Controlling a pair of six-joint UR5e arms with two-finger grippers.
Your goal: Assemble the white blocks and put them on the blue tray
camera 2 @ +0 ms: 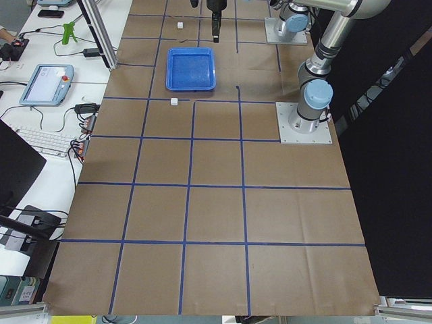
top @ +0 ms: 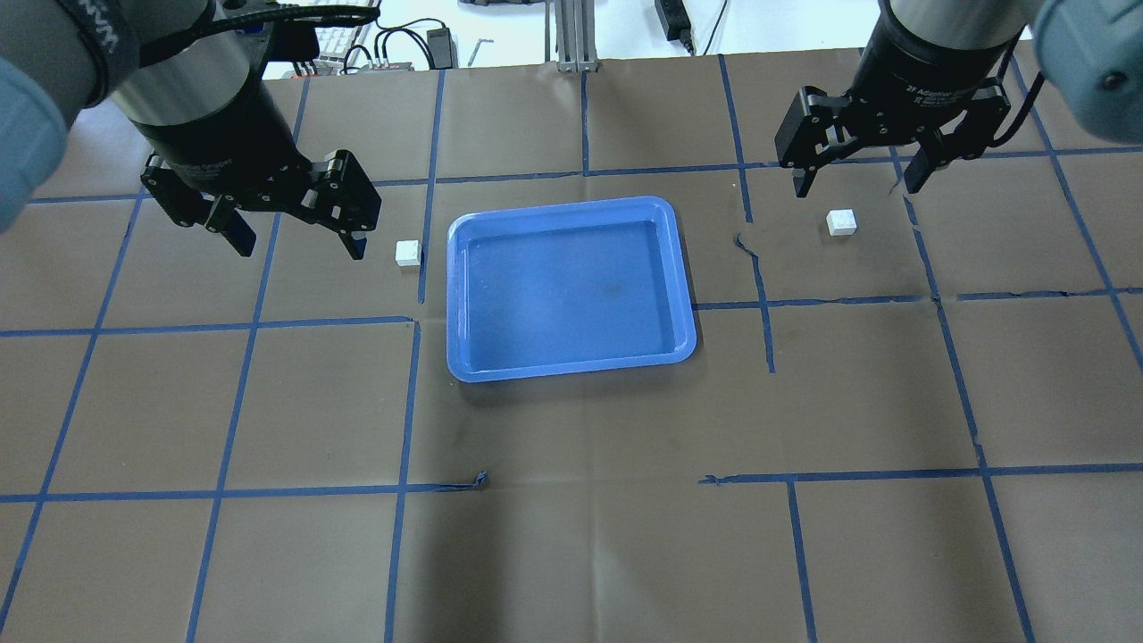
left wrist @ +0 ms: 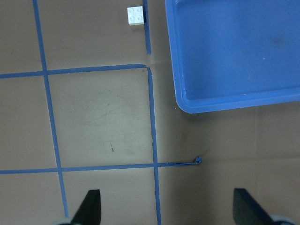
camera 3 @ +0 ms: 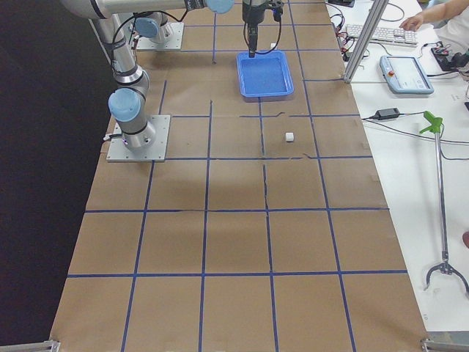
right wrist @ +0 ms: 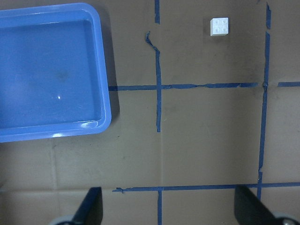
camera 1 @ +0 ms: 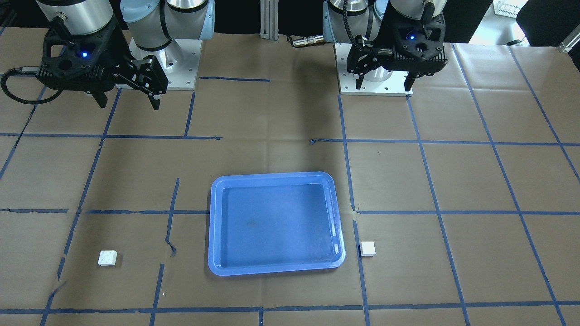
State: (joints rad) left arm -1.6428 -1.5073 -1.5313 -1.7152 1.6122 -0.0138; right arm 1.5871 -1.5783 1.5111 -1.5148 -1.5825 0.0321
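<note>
Out to the left of the tray, the left hand hangs above the bench, jaws spread wide and gripping nothing. Its wrist camera shows both fingers far apart with bare brown paper between them.

Closer in, there's a white block sitting flat on the bench, four studs up. It's just beside the tray's left rim, up near the far-left corner. It isn't touching the tray: a strip of blue tape runs between the two, and the block sits right against that strip.

Then the tray itself, blue and glossy, lying flat in the middle with its base bare and both blocks outside it.

To the right of the tray, past another run of tape, lies the second block. It's studs up too, well apart from the tray and roughly level with its far edge. So the two blocks are on opposite sides of the tray, not joined.

Furthest right, the right hand hovers off the bench, beside that second block on its far side. Its jaws are also wide open and carrying nothing.
</note>
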